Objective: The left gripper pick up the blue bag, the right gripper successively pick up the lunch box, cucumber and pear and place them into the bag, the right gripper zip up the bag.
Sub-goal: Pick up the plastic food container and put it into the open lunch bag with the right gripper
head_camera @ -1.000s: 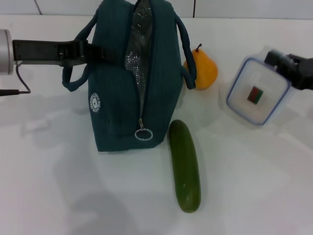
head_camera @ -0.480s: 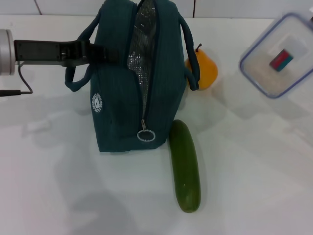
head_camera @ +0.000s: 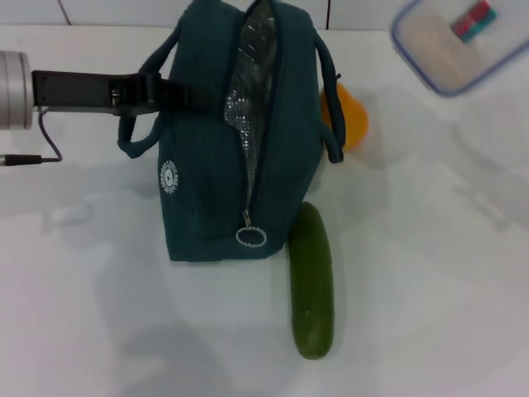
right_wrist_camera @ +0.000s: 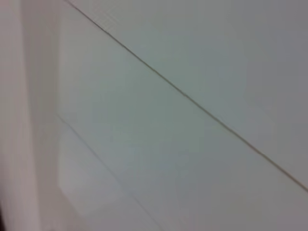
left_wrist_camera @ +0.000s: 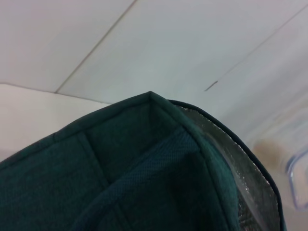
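White counter (head_camera: 430, 273): we carry the lunch box (head_camera: 456, 41) toward the blue bag (head_camera: 235, 141).
Left gripper (head_camera: 161, 93) grips a handle; right gripper holds the lunch box; next, lower the box into the opening.

Head cam looks fwd and down on the white table (head_camera: 430, 273) from above, mid-range, whole work area in shot. Left wrist cam sits v. close to the blue bag (left_wrist_camera: 120, 178), facing its top edge w/ wall beyond; shares bag w/ head cam (head_camera: 223, 149). Right wrist cam faces only pale wall panels.
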Tool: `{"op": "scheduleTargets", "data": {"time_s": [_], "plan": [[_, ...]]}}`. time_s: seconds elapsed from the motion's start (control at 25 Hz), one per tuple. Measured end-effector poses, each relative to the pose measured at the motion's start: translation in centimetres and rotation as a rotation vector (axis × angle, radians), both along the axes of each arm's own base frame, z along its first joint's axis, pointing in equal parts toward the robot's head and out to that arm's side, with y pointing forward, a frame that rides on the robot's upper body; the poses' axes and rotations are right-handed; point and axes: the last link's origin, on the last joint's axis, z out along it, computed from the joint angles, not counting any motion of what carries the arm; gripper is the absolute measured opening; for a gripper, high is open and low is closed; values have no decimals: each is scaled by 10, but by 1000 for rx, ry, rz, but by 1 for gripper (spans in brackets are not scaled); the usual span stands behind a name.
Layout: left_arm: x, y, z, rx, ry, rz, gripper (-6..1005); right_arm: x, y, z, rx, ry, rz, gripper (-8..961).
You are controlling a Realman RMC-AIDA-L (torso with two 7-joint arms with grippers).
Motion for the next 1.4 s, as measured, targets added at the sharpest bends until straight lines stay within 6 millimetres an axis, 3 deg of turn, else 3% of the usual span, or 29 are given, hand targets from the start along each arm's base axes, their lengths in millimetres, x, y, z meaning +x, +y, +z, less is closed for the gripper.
{"op": "scheduleTargets", "data": {"time_s": [0.64,0.92,1.08,1.4], "plan": [[10,0,-10,-41,19,-47,36,-96,52,-11,-15,13,184,100],[17,2,-15,-54,18,-68,36,-129,66,-31,-38,-54,216,101],[20,2,-18,-64,18,-76,36,-139,69,-47,-48,-111,223,102],[21,3,-18,-52,16,-76,35,-127,68,-64,-73,-182,182,103]]}}
